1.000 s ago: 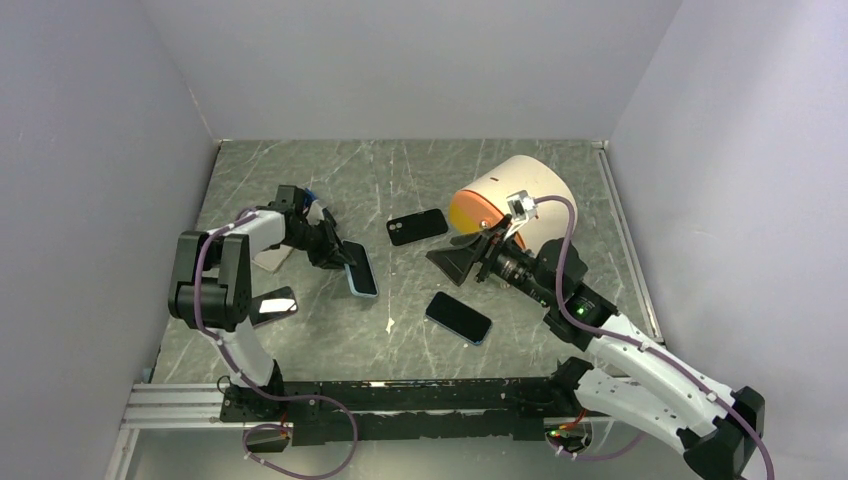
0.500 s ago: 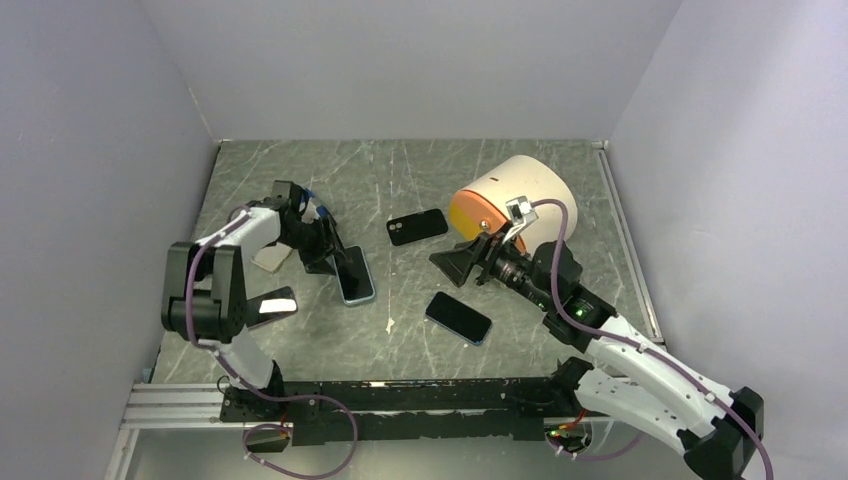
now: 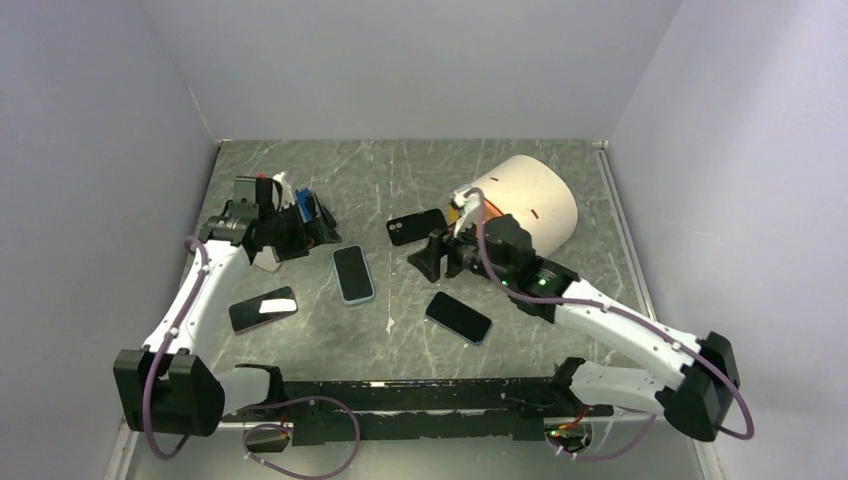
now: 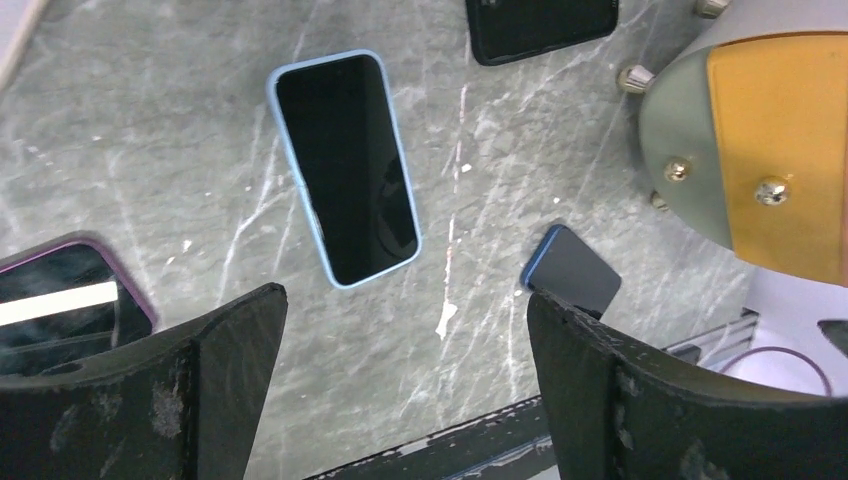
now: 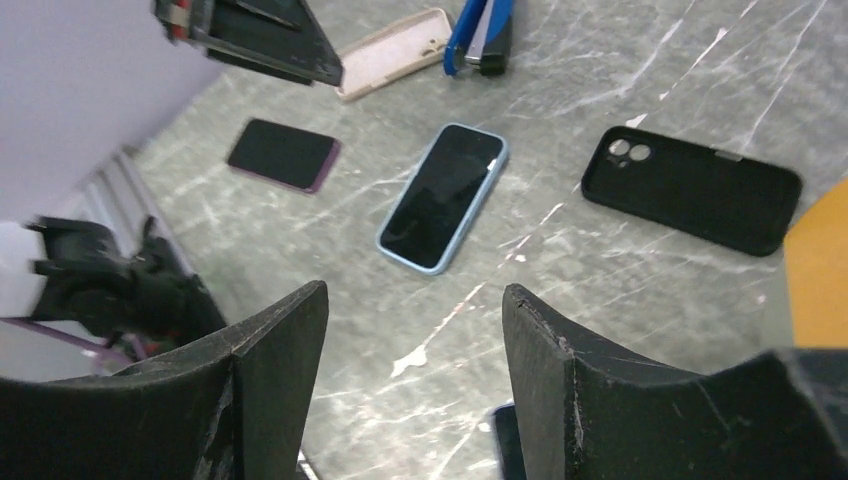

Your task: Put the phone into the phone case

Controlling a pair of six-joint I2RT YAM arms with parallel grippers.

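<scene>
A phone in a light blue case (image 3: 352, 273) lies flat, screen up, left of centre, free of both grippers; it also shows in the left wrist view (image 4: 345, 165) and the right wrist view (image 5: 443, 196). An empty black phone case (image 3: 417, 226) lies beyond it, camera cut-out visible (image 5: 693, 188). A dark phone with a blue edge (image 3: 458, 317) lies nearer the arms. My left gripper (image 3: 305, 232) hovers open to the far left of the blue-cased phone (image 4: 405, 295). My right gripper (image 3: 428, 260) hangs open between the black case and the dark phone (image 5: 415, 288), holding nothing.
A purple-cased phone (image 3: 262, 308) lies at the near left. A beige case (image 5: 393, 53) and a blue clip (image 5: 480, 30) sit by the left gripper. A large white drum (image 3: 530, 195) with an orange end lies at the right rear. Walls enclose three sides.
The left gripper opened, let go of the blue-cased phone and drew back to the left; the phone now lies flat. The right gripper swung left, lower over the table, its jaws somewhat narrower.
</scene>
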